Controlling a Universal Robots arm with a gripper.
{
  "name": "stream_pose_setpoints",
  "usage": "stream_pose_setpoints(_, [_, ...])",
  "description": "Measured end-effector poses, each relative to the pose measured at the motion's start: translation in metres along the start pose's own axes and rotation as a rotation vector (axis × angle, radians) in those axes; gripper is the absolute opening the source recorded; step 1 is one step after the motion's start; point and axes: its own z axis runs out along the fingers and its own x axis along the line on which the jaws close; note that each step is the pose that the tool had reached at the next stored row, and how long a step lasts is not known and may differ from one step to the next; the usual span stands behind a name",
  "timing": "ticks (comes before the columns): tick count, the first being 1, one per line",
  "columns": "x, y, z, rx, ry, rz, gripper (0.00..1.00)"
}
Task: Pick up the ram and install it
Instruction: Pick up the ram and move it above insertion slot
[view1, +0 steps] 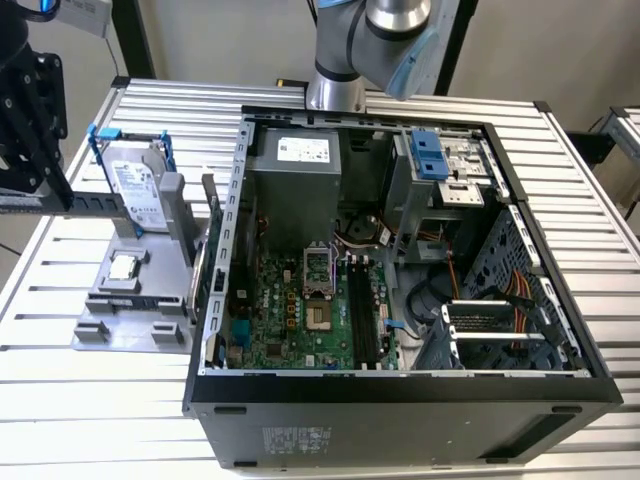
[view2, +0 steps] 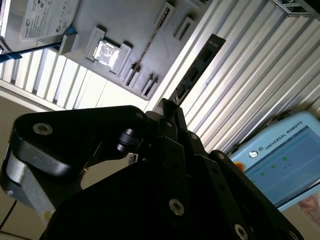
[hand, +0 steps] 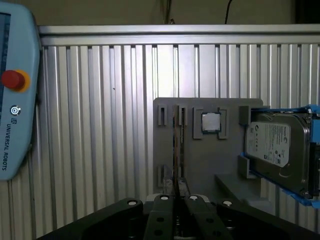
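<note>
Table: slatted metal table (view1: 100, 400) is carrying an open computer case (view1: 400, 425) in the exterior view.
Tray: grey tray (view1: 130, 330) is sitting at nine o'clock from the case, just beside it, bearing a hard drive (view1: 135, 195) and a small square chip (view1: 123, 267).
Gripper: black gripper (hand: 177, 189) is hanging above the table, at about eleven o'clock from the tray in the exterior view.
Jaws: they are standing narrow, pinching the ram (view2: 200, 62) near its middle.
Ram: it is jutting out past the fingertips, apart from the tray; in the first wrist view it is showing edge-on, seemingly as a thin dark line.
</note>
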Motion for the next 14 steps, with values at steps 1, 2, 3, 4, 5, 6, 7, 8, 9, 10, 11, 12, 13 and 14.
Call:
stream_pose_setpoints(1, [0.0, 0.0, 0.0, 0.0, 0.0, 0.0, 0.0])
stream_pose_setpoints(2, [0.0, 0.0, -0.0001, -0.0001, 0.0001, 0.0, 0.0])
stream_pose_setpoints(3, [0.0, 0.0, -0.0001, -0.0001, 0.0001, 0.0, 0.0])
stream_pose_setpoints(4, [0.0, 0.0, -0.0001, -0.0001, 0.0001, 0.0, 0.0])
stream_pose_setpoints(5, [0.0, 0.0, -0.0001, -0.0001, 0.0, 0.0, 0.0])
stream_pose_setpoints(6, [0.0, 0.0, -0.0002, -0.0001, 0.0001, 0.0, 0.0])
stream_pose_setpoints(7, [0.0, 0.0, -0.0001, 0.0, 0.0, 0.0, 0.0])
stream_pose_setpoints(8, [0.0, 0.0, -0.0002, -0.0001, 0.0001, 0.0, 0.0])
stream_pose_setpoints(9, [0.0, -0.0001, -0.0001, -0.0001, 0.0001, 0.0, 0.0])
stream_pose_setpoints(10, [-0.0001, -0.0003, -0.0003, -0.0002, 0.0002, 0.0, 0.0])
stream_pose_setpoints(11, [-0.0002, -0.0007, -0.0003, -0.0002, 0.0002, 0.0, 0.0])
stream_pose_setpoints(12, [-0.0004, -0.0015, -0.0003, -0.0003, 0.0003, 0.0, 0.0])
stream_pose_setpoints(13, [-0.0006, -0.0022, -0.0002, -0.0001, 0.0001, 0.0, 0.0])
stream_pose_setpoints(14, [-0.0008, -0.0029, -0.0001, 0.0, 0.0001, 0.0, 0.0])
